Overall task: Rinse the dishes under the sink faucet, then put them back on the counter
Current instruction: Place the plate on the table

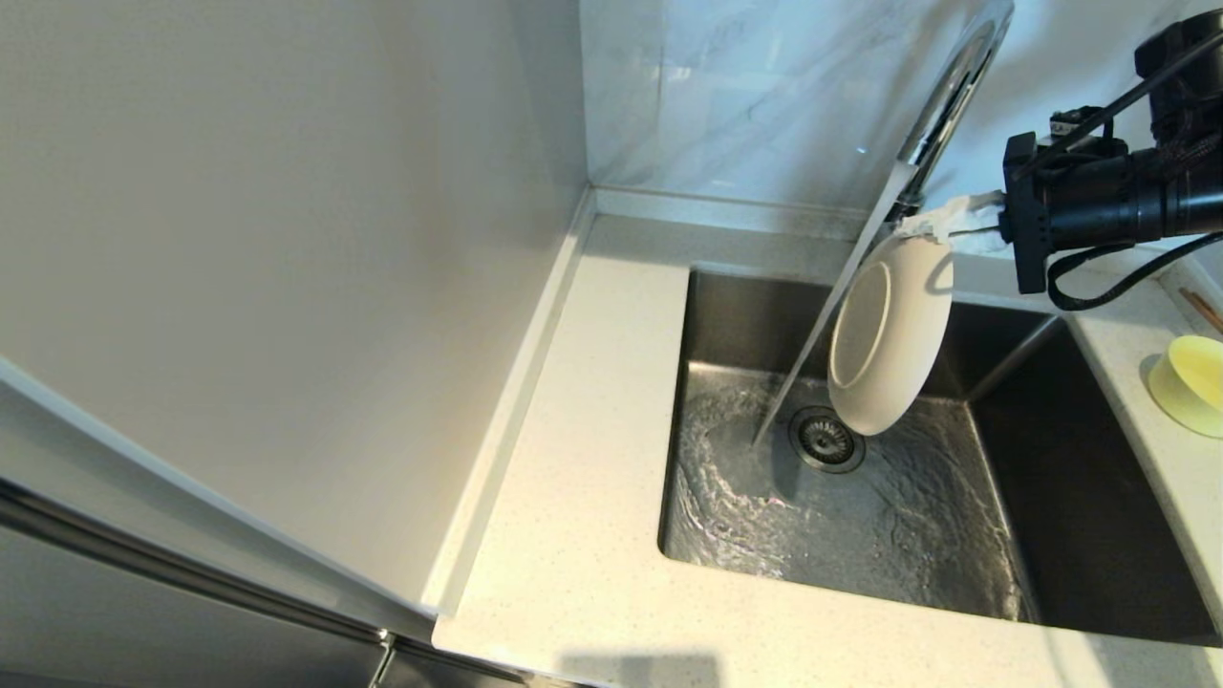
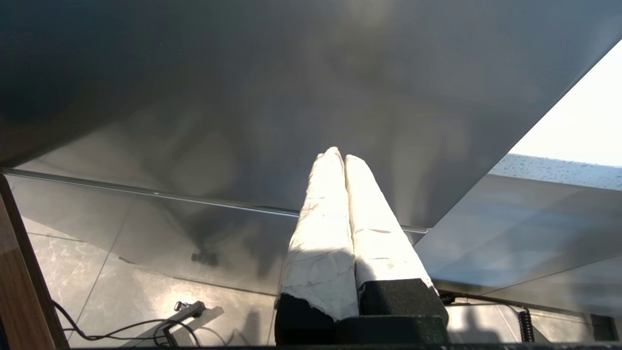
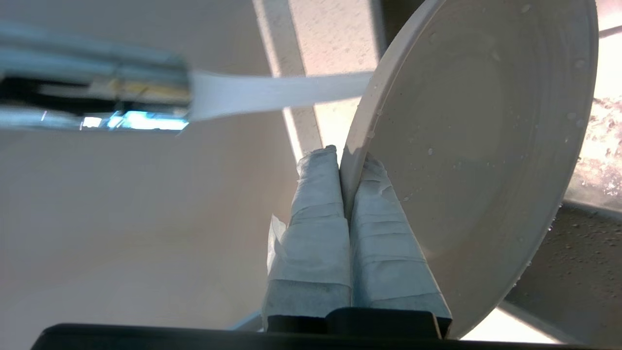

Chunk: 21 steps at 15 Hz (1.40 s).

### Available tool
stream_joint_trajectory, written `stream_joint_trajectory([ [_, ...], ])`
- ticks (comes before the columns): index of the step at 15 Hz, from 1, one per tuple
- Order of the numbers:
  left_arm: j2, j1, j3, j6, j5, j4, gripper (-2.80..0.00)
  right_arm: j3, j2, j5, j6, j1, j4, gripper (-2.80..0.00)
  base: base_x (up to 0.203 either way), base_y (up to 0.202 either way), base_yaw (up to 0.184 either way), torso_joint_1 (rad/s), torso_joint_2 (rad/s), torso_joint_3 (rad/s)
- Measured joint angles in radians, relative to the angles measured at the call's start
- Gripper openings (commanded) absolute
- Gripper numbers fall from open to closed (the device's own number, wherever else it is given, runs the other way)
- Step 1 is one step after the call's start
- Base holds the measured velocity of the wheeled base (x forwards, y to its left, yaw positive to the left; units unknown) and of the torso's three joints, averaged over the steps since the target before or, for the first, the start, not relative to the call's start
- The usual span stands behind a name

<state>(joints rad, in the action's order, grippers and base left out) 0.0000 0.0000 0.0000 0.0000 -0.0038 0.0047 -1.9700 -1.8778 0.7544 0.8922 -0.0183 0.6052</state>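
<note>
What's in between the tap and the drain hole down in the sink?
In the head view, a thin slanting water stream runs from the faucet toward the drain, beside the plate held by the right gripper.

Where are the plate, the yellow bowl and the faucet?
plate (image 1: 898, 354), head view: outer slope of its underside.
yellow bowl (image 1: 1194, 382), head view: its side wall.
faucet (image 1: 955, 86), head view: the chrome neck above the spout.

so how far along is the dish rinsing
Partway. In hand: the right gripper pinches the plate by its rim, held on edge over the sink beside the stream running from the faucet. Left: setting the plate back on the counter. The bowl sits on the counter; rinsed or not, can't tell. Left gripper is parked elsewhere.
</note>
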Motion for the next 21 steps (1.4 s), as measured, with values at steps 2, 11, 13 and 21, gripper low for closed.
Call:
stream_joint_trajectory([
  [2, 0.0, 0.0, 0.0, 0.0, 0.0, 0.0, -2.8, -0.001, -0.009, -0.011, 0.002, 0.0, -0.007, -2.8, 0.0, 0.0, 0.0, 0.0, 0.0, 0.0],
  [11, 0.0, 0.0, 0.0, 0.0, 0.0, 0.0, -2.8, -0.001, 0.013, 0.014, 0.019, -0.008, -0.039, -2.8, 0.0, 0.0, 0.0, 0.0, 0.0, 0.0],
  [13, 0.0, 0.0, 0.0, 0.0, 0.0, 0.0, -2.8, -0.001, 0.025, 0.039, 0.042, -0.008, -0.036, -2.8, 0.0, 0.0, 0.0, 0.0, 0.0, 0.0],
  [21, 0.0, 0.0, 0.0, 0.0, 0.001, 0.0, -2.8, 0.007, 0.049, 0.082, 0.062, -0.006, 0.03, -2.8, 0.0, 0.0, 0.0, 0.0, 0.0, 0.0],
])
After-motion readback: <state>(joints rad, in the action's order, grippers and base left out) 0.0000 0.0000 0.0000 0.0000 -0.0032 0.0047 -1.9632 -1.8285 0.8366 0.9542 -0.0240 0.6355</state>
